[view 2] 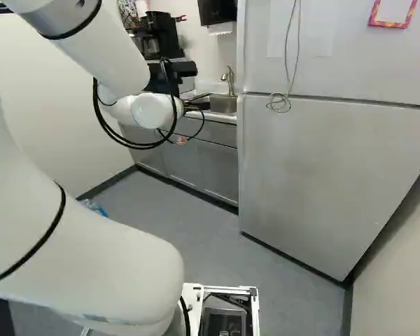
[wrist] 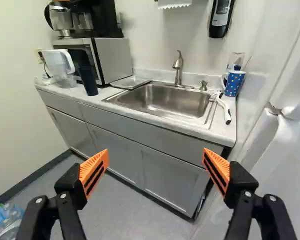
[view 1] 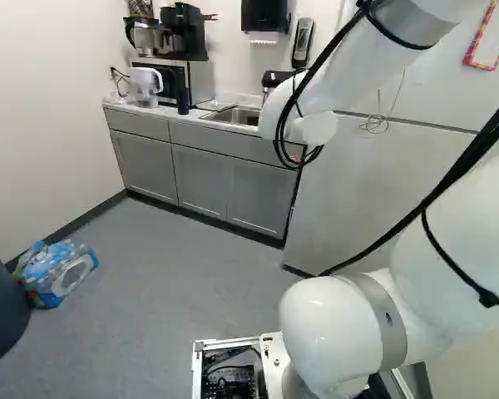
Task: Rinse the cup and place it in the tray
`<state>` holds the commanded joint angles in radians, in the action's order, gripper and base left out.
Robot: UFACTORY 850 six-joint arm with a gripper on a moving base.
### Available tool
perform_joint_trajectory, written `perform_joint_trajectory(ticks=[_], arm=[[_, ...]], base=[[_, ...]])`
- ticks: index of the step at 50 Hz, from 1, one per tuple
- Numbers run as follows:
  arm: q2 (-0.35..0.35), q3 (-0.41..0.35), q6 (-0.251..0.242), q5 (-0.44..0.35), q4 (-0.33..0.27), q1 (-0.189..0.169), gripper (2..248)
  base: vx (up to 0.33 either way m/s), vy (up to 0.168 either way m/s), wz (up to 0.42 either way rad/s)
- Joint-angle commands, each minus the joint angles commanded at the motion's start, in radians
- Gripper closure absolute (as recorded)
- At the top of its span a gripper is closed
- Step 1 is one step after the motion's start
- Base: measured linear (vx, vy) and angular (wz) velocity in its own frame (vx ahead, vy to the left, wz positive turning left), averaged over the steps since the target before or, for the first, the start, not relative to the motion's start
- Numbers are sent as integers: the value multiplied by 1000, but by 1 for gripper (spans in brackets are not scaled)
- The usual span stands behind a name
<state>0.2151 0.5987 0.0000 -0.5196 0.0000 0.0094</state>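
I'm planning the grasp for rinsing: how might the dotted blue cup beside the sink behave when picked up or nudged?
The cup will probably feel stiff, given its even, straight-looking wall. Its side looks smooth, so a light grip might slip. Standing upright and taller than wide, it could tip if pushed near its rim.

Around the sink (wrist: pixel 162 101) in the counter (wrist: pixel 224 131), twelve being wallward, a flat tray (wrist: pixel 131 82) and microwave (wrist: pixel 113 59) sat at ten o'clock, dark tumbler (wrist: pixel 87 80) and pitcher (wrist: pixel 60 62) at nine, spotted cup (wrist: pixel 234 83) at two, brush (wrist: pixel 225 110) at three.
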Motion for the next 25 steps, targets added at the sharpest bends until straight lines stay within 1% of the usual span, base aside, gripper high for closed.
perform_joint_trajectory(ticks=[25], arm=[[-12, 65, 0, 60, 0, 0, 3]], base=[[0, 0, 0]])
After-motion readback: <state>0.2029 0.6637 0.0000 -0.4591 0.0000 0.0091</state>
